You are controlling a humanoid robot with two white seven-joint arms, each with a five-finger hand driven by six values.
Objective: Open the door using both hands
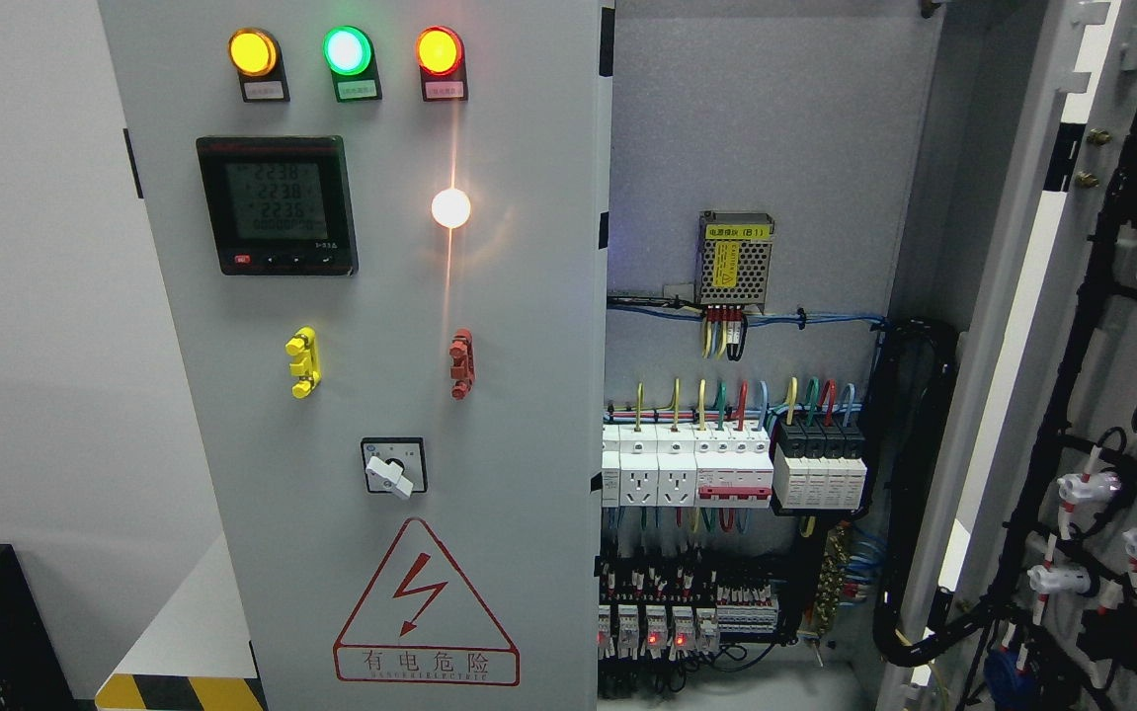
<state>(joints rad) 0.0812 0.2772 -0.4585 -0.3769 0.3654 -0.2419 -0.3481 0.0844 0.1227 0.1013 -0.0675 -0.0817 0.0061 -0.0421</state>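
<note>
The cabinet's right door (1072, 395) is swung wide, seen nearly edge-on at 3 o'clock in the head view, its inner face strung with black wiring harness (1092, 326) and white connectors. The left door (361, 395) is closed and fills the picture from 9 o'clock toward the centre. It carries three lit indicator lamps, amber (253, 52), green (348, 50) and red (439, 50), at 12 o'clock, a digital meter (277, 204) below them, a yellow handle (302, 361) and a red handle (462, 363) near the middle, a rotary switch (393, 466), and a red lightning warning triangle (426, 607) at 6 o'clock. Between the doors the interior is exposed: a power supply (736, 259), rows of breakers (687, 469) and coloured wires.

Neither robot hand appears, so whether the fingers are apart or together cannot be told.

By the look of it, half the task is done and the left door remains. A good attempt would bring a hand to that door's free edge at the centre seam or to a handle, staying clear of the rotary switch and the live terminals just beside the seam, then pull in an arc about the hinges at 9 o'clock rather than straight back.
</note>
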